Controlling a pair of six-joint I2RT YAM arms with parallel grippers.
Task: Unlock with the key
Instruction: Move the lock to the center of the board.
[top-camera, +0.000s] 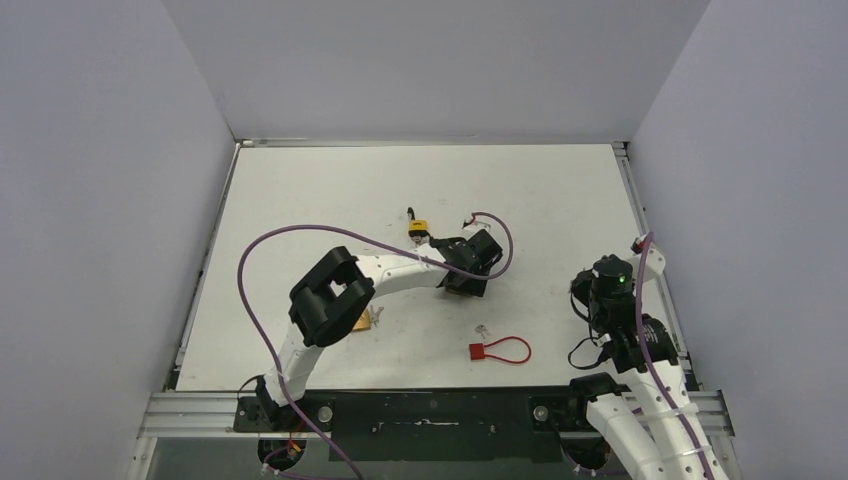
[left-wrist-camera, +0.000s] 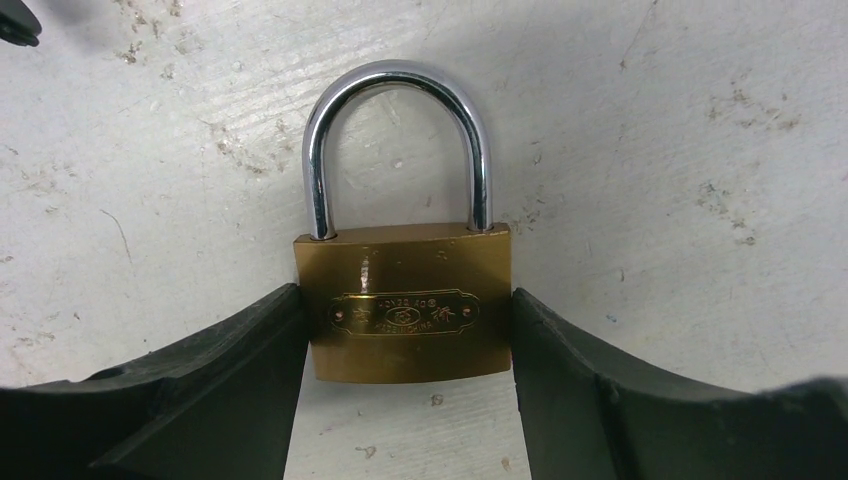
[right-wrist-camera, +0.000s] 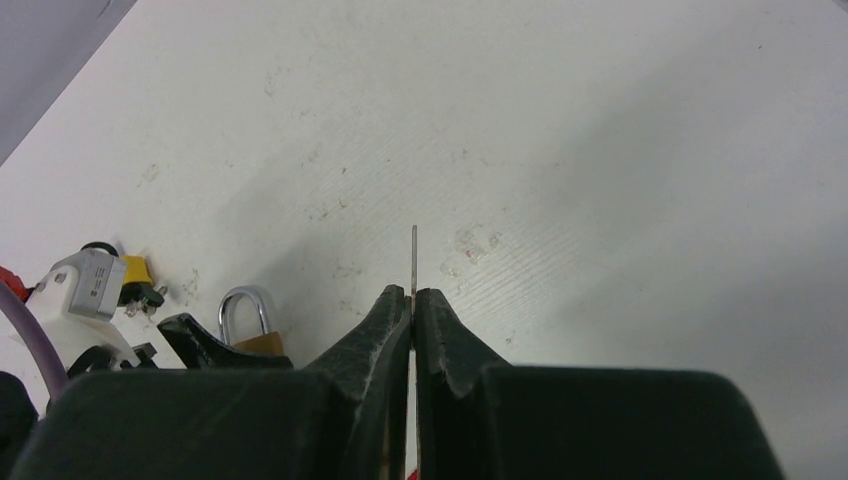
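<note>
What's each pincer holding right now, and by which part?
Left pincer: padlock, clamped by the sides of its brass body. Right pincer: key, blade sticking out past the tips; gripped end hidden.

White counter (top-camera: 560, 190) runs open across the top and right centre of the overhead view. The left arm (top-camera: 395, 270) bars the middle, the left end effector (left-wrist-camera: 407, 320) gripping both sides of a steel-shackled brass padlock (left-wrist-camera: 400, 255). A yellow-and-black block (top-camera: 417, 228) stands just up-left of it; a red loop tag (top-camera: 500, 350) lies lower centre. Ahead of the right end effector (right-wrist-camera: 412, 300), pinching a thin metal key (right-wrist-camera: 414, 255), the counter is free.
</note>
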